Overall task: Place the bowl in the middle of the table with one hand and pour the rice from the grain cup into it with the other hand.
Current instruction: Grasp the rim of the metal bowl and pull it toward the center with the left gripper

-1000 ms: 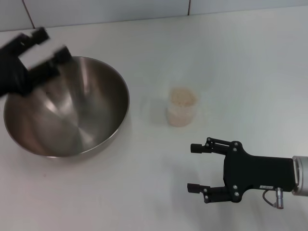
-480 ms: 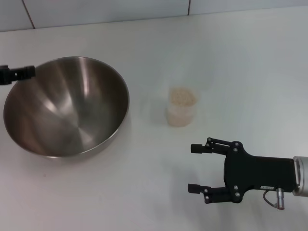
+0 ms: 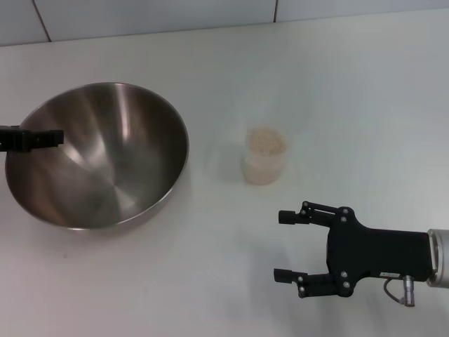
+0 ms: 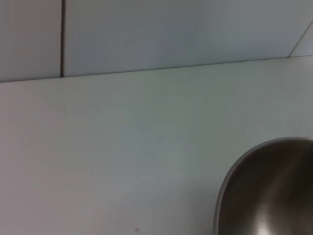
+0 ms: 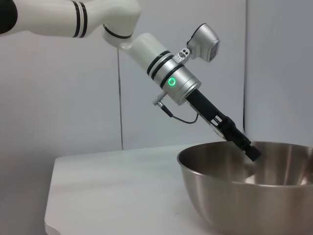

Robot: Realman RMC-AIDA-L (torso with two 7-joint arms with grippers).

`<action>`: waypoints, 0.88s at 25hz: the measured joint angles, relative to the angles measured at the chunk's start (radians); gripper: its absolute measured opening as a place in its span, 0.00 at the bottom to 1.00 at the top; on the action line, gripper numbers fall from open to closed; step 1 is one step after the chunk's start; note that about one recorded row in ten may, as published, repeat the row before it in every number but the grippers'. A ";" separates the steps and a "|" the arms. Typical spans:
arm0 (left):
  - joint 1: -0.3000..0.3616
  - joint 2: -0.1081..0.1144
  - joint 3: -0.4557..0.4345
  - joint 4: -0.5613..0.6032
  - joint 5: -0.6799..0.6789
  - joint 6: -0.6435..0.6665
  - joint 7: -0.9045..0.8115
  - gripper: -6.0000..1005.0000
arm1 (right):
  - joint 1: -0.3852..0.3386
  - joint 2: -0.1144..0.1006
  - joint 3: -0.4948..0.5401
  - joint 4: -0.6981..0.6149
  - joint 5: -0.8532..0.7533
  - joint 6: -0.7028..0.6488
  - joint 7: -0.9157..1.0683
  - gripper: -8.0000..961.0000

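The steel bowl [image 3: 98,158] stands on the left of the white table [image 3: 210,281]. My left gripper [image 3: 41,137] reaches in from the left edge of the head view and lies across the bowl's left rim. The right wrist view shows it [image 5: 247,148] angled down at the rim of the bowl [image 5: 244,191]. The grain cup [image 3: 264,165] stands upright to the right of the bowl, apart from it, and is full of rice [image 3: 266,141]. My right gripper [image 3: 280,246] is open and empty, low over the table in front of the cup.
A tiled wall [image 3: 154,14] runs along the table's far edge. The left wrist view shows bare tabletop [image 4: 122,147] and part of the bowl's rim [image 4: 230,181]. The table's corner edge [image 5: 54,196] shows in the right wrist view.
My left gripper has moved from the bowl's far-left rim towards me and now lies across the left rim. The bowl, the cup and the right arm have not moved.
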 joint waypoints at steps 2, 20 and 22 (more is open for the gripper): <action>-0.004 0.000 0.000 -0.004 0.000 0.003 0.003 0.79 | 0.000 0.000 0.000 0.000 0.000 0.001 0.000 0.86; -0.076 0.000 -0.009 -0.035 0.040 0.057 0.010 0.30 | 0.000 0.002 0.003 -0.003 0.000 0.005 0.000 0.86; -0.085 0.000 -0.010 -0.036 0.040 0.065 0.010 0.25 | 0.000 0.002 0.002 -0.003 0.000 0.005 0.000 0.86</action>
